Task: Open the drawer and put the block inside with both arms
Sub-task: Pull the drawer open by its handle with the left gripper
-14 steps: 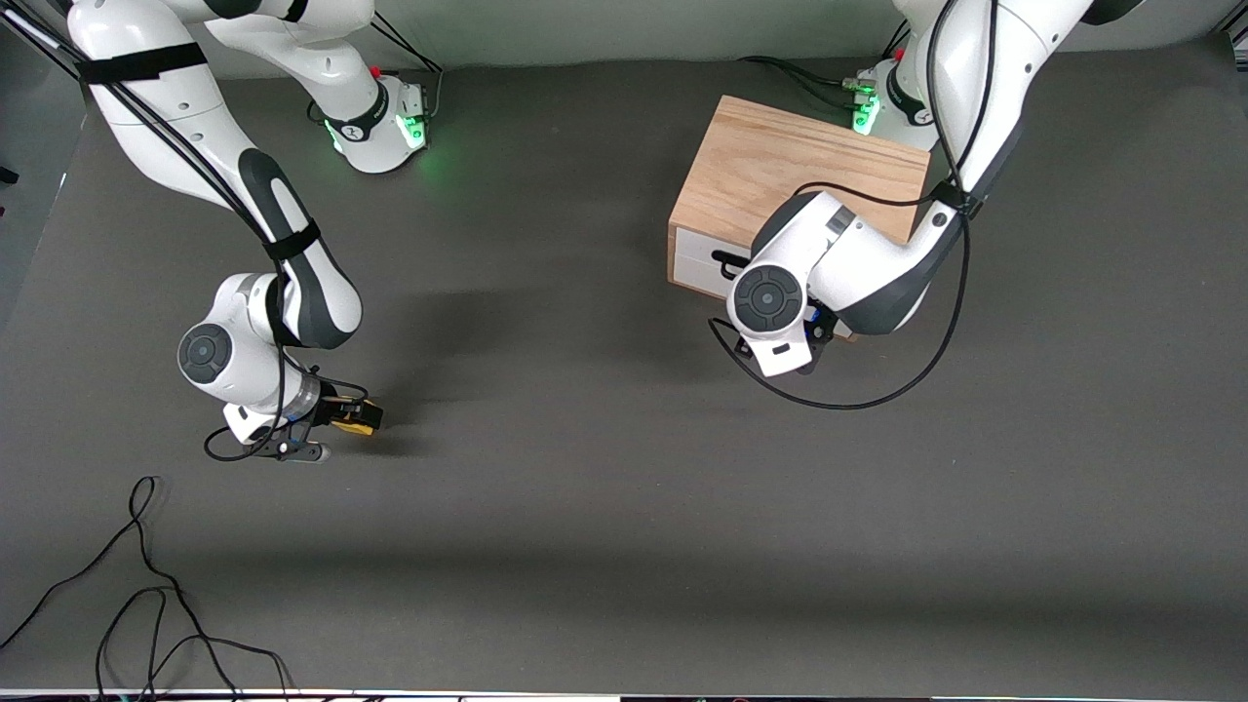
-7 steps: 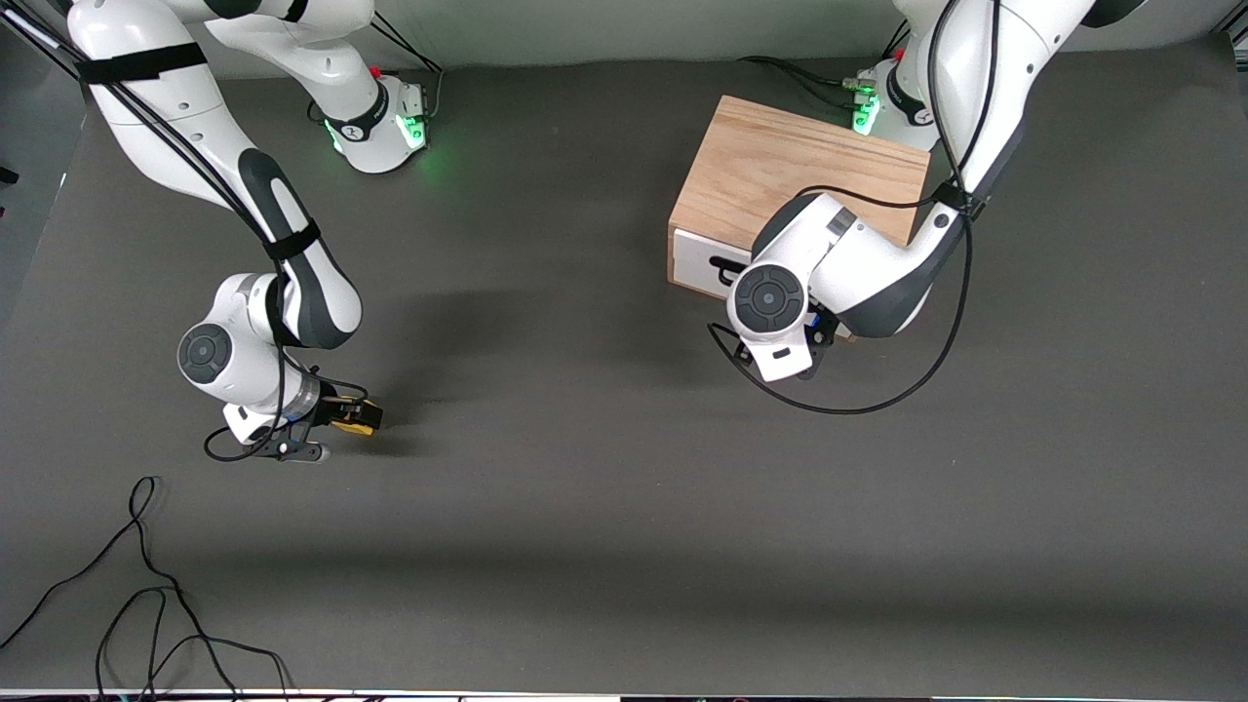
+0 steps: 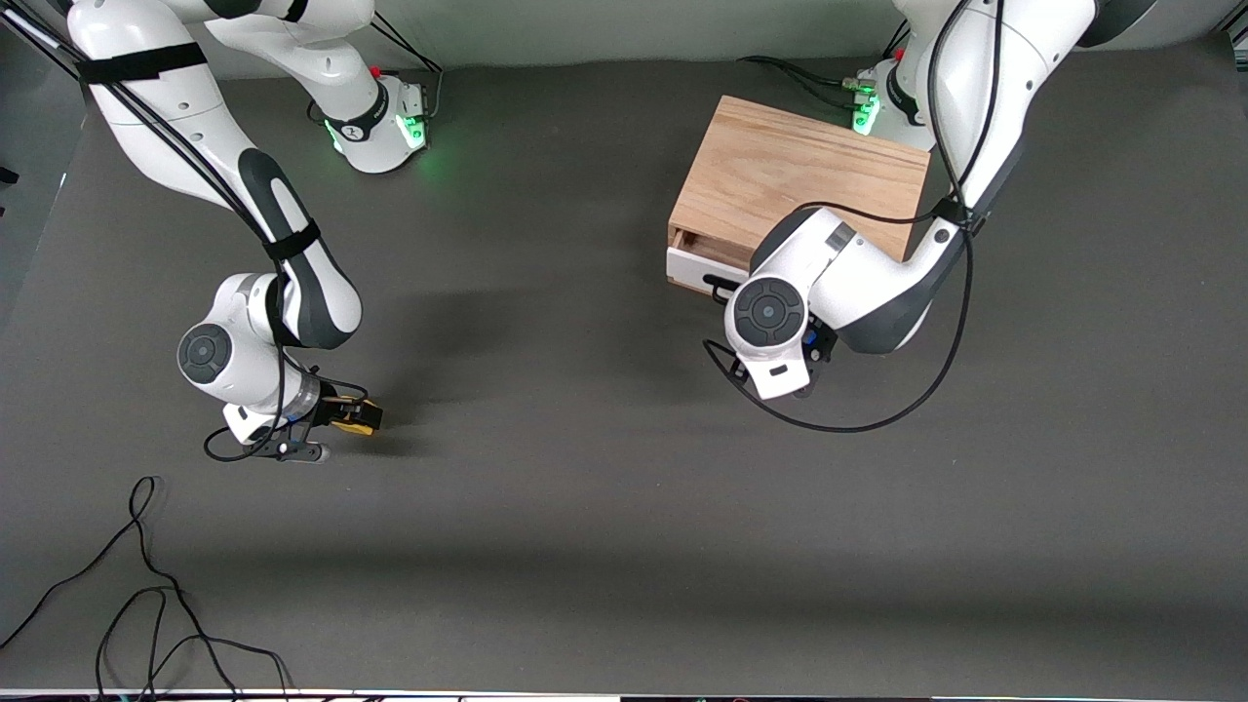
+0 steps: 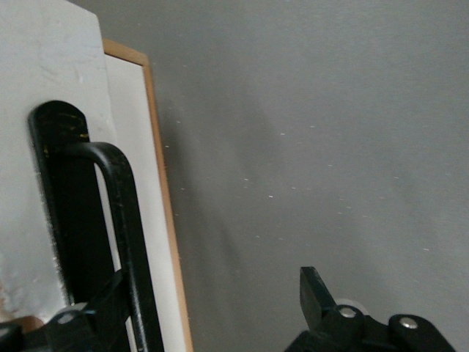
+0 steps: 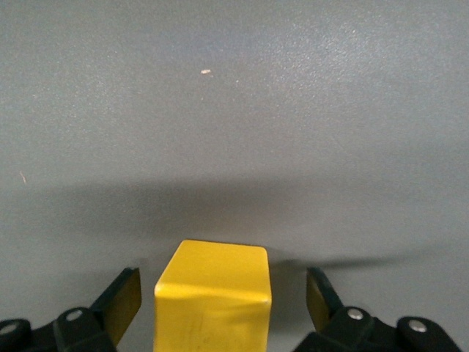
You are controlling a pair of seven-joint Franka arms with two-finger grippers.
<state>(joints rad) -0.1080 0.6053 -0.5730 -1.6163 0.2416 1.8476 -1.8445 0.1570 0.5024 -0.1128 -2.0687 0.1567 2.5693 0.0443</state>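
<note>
The light oak box stands near the left arm's base. Its drawer is pulled out a little, and a strip of wood interior shows behind the white front panel. My left gripper is open. One finger is hooked behind the black bar handle and the other finger is well clear of it. In the front view the left wrist hides that gripper. The yellow block sits on the table between the fingers of my open right gripper, with a gap on each side. The block also shows in the front view.
A loose black cable lies on the dark table mat near the right arm's end, nearer the front camera. The left arm's own cable loops down onto the mat in front of the drawer.
The drawer has slid out a little from shut. The left wrist has moved with it toward the front camera. The right arm and the block have not moved.
</note>
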